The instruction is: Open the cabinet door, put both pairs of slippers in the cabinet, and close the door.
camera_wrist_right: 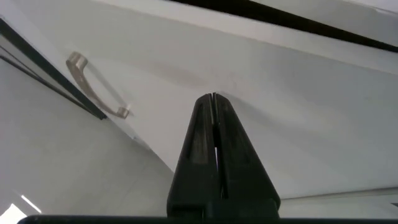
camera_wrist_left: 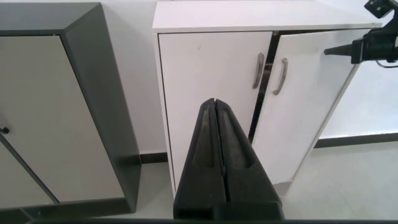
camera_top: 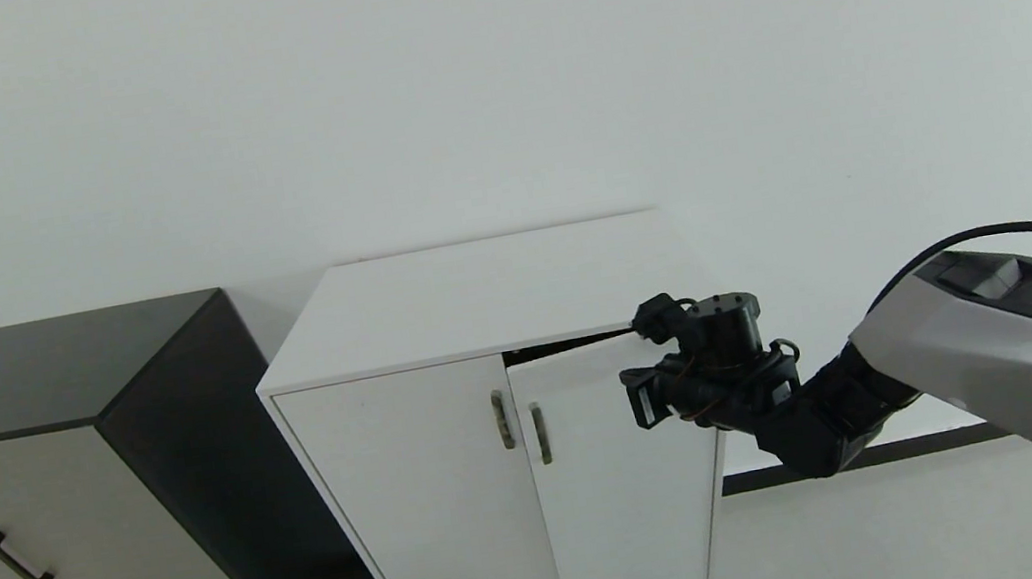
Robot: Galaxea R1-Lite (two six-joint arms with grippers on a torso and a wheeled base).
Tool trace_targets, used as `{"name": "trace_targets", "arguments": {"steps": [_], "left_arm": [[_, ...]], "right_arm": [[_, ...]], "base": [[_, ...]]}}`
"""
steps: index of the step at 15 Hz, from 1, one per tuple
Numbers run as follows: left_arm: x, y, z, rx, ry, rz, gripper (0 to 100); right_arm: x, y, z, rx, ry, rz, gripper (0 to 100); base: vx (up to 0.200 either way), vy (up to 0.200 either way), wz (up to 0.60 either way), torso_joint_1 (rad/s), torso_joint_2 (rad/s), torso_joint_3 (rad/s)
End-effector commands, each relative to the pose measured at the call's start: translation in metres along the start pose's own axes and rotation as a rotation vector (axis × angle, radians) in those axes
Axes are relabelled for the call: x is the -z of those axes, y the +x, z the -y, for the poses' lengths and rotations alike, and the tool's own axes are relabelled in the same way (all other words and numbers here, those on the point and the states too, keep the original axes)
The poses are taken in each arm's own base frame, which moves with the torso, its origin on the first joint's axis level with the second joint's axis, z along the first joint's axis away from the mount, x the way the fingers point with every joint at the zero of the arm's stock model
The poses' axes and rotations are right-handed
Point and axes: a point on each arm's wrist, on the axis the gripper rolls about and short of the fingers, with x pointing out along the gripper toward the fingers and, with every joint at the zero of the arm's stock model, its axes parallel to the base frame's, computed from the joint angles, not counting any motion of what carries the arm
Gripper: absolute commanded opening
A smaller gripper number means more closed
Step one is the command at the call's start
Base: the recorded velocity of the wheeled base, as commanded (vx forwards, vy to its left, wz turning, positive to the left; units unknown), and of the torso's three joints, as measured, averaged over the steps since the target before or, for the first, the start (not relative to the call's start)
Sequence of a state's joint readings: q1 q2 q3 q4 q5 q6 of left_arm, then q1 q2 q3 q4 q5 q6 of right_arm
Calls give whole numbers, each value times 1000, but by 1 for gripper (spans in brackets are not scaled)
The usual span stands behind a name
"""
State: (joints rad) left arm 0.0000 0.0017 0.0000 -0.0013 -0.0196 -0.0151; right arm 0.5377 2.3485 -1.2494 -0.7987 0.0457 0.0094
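The white cabinet [camera_top: 476,295] has two doors. Its left door [camera_top: 415,506] is closed. Its right door [camera_top: 606,499] stands slightly ajar, with a dark gap along its top edge and beside the left door. Each door carries a metal handle [camera_top: 541,433] near the middle seam. My right gripper [camera_top: 635,401] is shut and empty, its tip [camera_wrist_right: 213,96] up against the outer face of the right door [camera_wrist_right: 280,81], away from the handle [camera_wrist_right: 93,84]; whether it touches I cannot tell. My left gripper [camera_wrist_left: 214,101] is shut and empty, held back in front of the cabinet [camera_wrist_left: 249,15].
A dark cabinet [camera_top: 32,368] with light doors stands just left of the white one, with a narrow gap between them. A plain white wall with a dark skirting strip [camera_top: 902,450] runs behind. Open floor [camera_wrist_left: 348,180] lies to the right of the white cabinet.
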Motion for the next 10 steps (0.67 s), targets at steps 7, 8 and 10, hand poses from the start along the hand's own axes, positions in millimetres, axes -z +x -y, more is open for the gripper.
{"name": "trace_targets", "arguments": {"steps": [7, 8, 10], "left_arm": [[0, 0, 0, 0, 0, -1, 0], [0, 0, 0, 0, 0, 0, 0], [0, 0, 0, 0, 0, 0, 0]], "right_arm": [[7, 7, 9, 18, 6, -7, 0], [7, 7, 9, 18, 6, -7, 0], [7, 9, 10, 20, 6, -4, 0]], "base": [[0, 0, 0, 0, 0, 0], [0, 0, 0, 0, 0, 0], [0, 0, 0, 0, 0, 0]]}}
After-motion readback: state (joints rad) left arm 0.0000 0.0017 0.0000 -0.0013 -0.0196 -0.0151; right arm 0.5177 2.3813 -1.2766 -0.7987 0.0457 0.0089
